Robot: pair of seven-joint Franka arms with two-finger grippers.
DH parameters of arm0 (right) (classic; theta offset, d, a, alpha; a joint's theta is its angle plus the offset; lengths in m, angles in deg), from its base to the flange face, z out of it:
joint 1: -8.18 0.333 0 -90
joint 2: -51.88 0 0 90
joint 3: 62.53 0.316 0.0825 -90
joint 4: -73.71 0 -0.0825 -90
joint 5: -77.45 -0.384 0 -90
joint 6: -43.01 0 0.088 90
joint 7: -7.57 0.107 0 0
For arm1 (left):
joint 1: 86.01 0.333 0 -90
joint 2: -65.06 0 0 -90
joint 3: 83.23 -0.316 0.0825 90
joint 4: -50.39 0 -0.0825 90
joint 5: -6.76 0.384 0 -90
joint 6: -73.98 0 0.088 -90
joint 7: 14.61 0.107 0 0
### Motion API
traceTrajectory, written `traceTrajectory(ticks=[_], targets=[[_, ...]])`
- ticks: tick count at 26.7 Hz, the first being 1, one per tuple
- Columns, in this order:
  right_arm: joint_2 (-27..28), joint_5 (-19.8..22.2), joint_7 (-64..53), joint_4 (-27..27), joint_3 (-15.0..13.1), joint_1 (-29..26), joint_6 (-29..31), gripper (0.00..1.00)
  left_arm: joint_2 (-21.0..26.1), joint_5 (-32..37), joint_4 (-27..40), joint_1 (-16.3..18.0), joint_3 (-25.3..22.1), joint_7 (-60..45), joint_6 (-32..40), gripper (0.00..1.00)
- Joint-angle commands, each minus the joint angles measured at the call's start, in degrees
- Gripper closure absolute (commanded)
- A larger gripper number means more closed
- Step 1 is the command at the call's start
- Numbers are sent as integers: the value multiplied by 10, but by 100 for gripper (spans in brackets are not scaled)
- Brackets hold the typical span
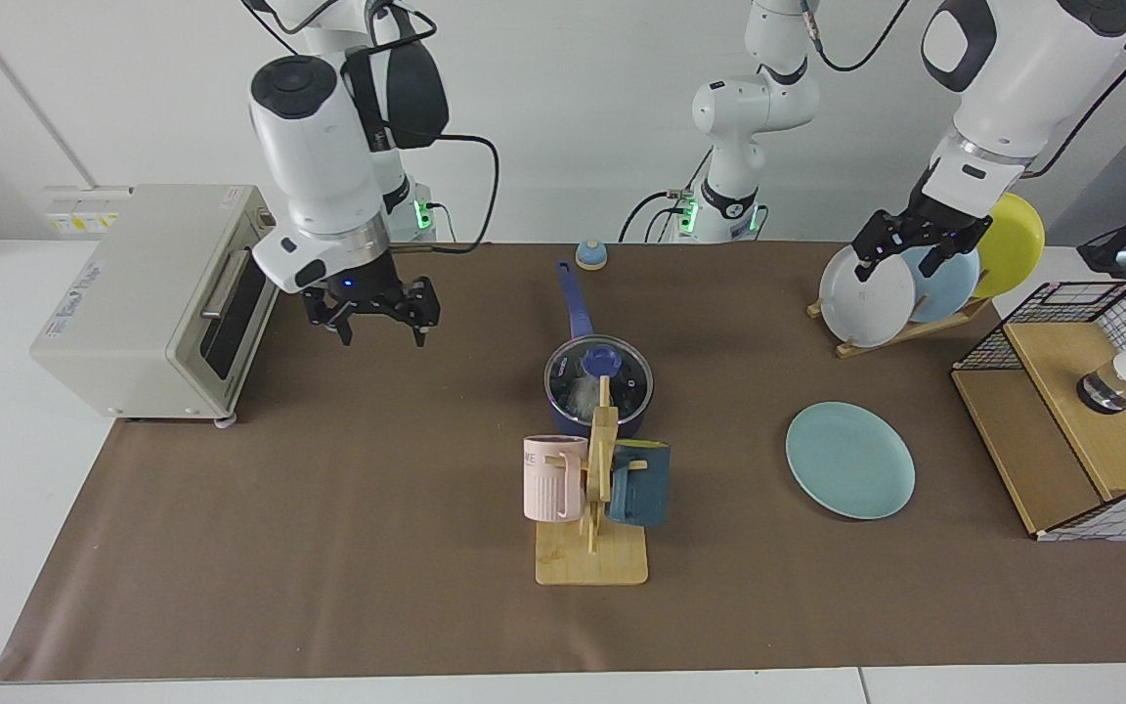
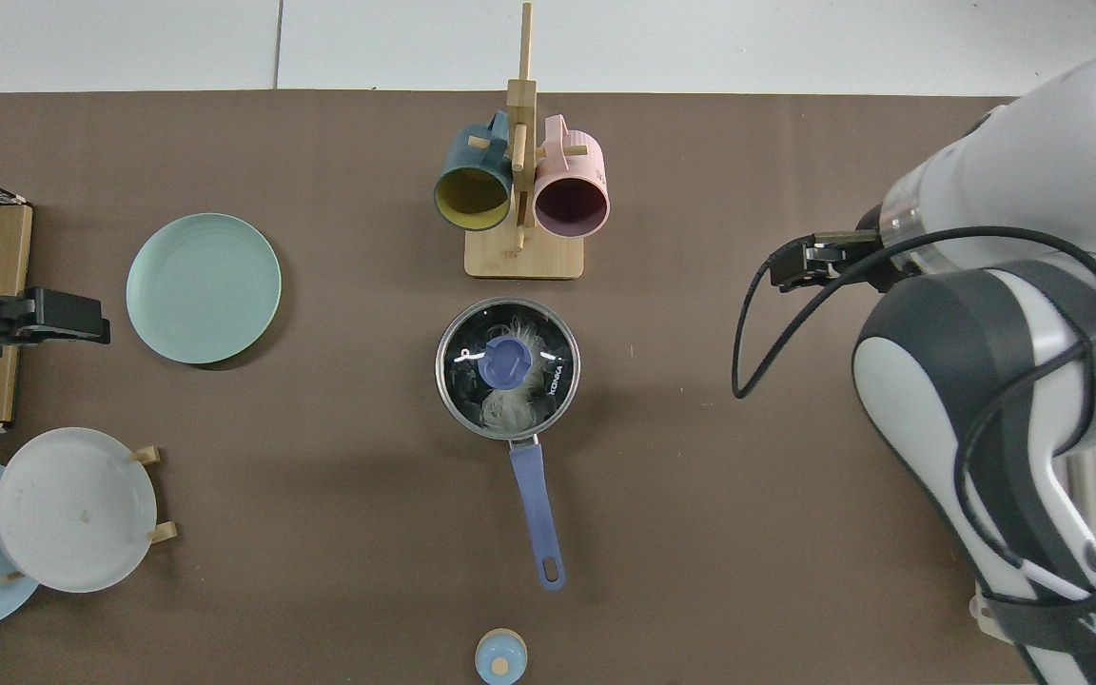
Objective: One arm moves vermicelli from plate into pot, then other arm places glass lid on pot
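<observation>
The dark blue pot (image 1: 583, 422) stands mid-table behind the mug rack, its long handle (image 2: 536, 514) pointing toward the robots. The glass lid (image 2: 464, 373) with its blue knob (image 1: 600, 361) lies on the pot. Through the glass I see the white vermicelli (image 2: 508, 409) inside. The teal plate (image 1: 849, 460) lies bare on the mat. My right gripper (image 1: 373, 323) hangs open and holds nothing, well away from the pot and close to the toaster oven. My left gripper (image 1: 900, 262) hovers open by the upright plates, also holding nothing.
A toaster oven (image 1: 157, 293) stands at one end of the mat. A wooden rack (image 1: 592, 548) holding a pink and a blue mug stands in front of the pot. Upright plates (image 1: 866, 293), a wire basket (image 1: 1081, 411) and a small blue knobbed cap (image 1: 590, 254) are nearby.
</observation>
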Motion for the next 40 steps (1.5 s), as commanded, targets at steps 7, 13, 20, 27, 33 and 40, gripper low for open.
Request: traceTrajectory(ticks=[7, 13, 20, 27, 33, 40], targets=[[-71, -11, -139, 39, 9, -89, -54, 0, -9, 18, 9, 6, 5, 8, -3, 0], [-98, -12, -161, 26, 7, -108, -63, 0, -9, 32, 9, 6, 5, 8, -4, 0], [-124, -11, -162, 25, 6, -127, -90, 0, -7, 32, 9, 7, 4, 8, -14, 0], [-125, -12, -157, 25, 8, -117, -87, 0, -9, 31, 9, 6, 4, 4, -1, 0], [-125, -13, -151, 26, 6, -121, -80, 0, -9, 30, 9, 1, 5, 3, 2, 0], [-132, -12, -152, 33, 1, -125, -81, 0, -10, 30, 9, 1, 5, 3, 2, 0]])
